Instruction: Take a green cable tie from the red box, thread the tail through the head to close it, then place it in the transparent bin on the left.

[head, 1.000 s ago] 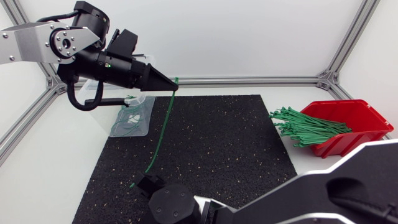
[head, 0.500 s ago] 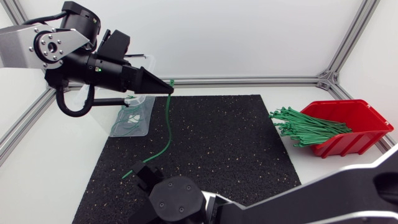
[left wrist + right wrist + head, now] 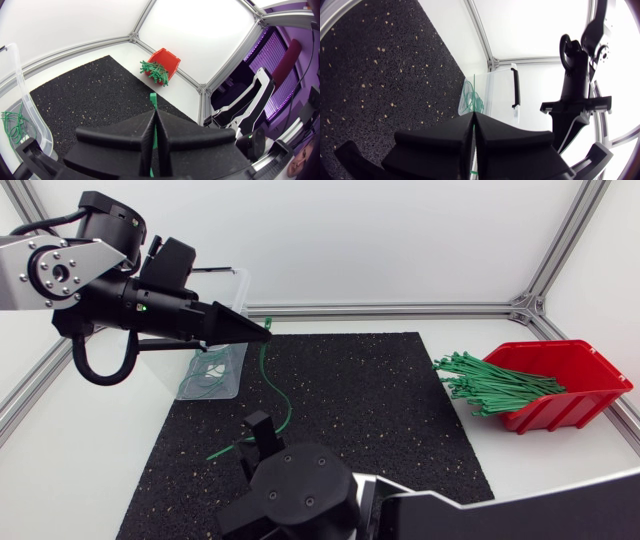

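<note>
Above the black speckled rubber mat (image 3: 380, 410), a slender green plastic cable tie (image 3: 272, 378) hangs unlooped, pinched by left gripper (image 3: 265, 332) and right gripper (image 3: 473, 115); threading and transfer to the clear plastic bin (image 3: 228, 385) apparently remain.

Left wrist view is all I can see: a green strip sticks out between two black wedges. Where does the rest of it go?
Observer: Seen from above, the cable tie curves down from the left claw to the right claw, above the black mat.
Operator: Is that other claw gripping it?
Observer: Yes. In the right wrist view its fingers are closed with the green strip between them.
Operator: Is it a closed loop?
Observer: Not yet. One free end pokes out past the right claw over the mat, joined to nothing.
</note>
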### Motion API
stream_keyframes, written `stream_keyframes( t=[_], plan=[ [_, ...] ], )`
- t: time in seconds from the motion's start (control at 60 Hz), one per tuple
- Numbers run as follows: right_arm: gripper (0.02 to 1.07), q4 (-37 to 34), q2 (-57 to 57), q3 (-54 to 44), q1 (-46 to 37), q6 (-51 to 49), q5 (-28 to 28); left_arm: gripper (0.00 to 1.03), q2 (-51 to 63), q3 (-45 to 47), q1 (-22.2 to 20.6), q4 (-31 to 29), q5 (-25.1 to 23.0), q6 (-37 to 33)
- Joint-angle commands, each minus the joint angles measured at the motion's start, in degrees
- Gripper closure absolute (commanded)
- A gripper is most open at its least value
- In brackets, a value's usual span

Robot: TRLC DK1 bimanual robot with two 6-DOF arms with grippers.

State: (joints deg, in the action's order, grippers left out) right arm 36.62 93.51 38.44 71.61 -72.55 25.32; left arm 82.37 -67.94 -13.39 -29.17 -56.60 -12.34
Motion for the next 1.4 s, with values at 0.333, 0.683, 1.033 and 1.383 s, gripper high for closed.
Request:
stream_keyframes(
  t=[0.333,0.683,1.033,1.383],
  plan=[
    [1.02,-24.2,-12.1,1.9,-2.7,24.1,-10.5,1.0,-15.3,17.7,-0.6,22.4,1.2,4.9],
    [1.02,-30.2,-10.5,4.7,-5.3,30.2,-12.4,1.0,-15.7,19.0,-2.4,24.5,3.3,6.4],
    [1.02,-29.9,-11.5,5.2,-6.0,37.7,-12.3,1.0,-18.3,21.6,-2.4,25.7,3.4,5.8],
    [1.02,-42.8,-13.1,10.6,-11.4,51.1,-25.8,1.0,-19.5,25.1,-3.0,30.0,4.1,3.5]
  ],
)
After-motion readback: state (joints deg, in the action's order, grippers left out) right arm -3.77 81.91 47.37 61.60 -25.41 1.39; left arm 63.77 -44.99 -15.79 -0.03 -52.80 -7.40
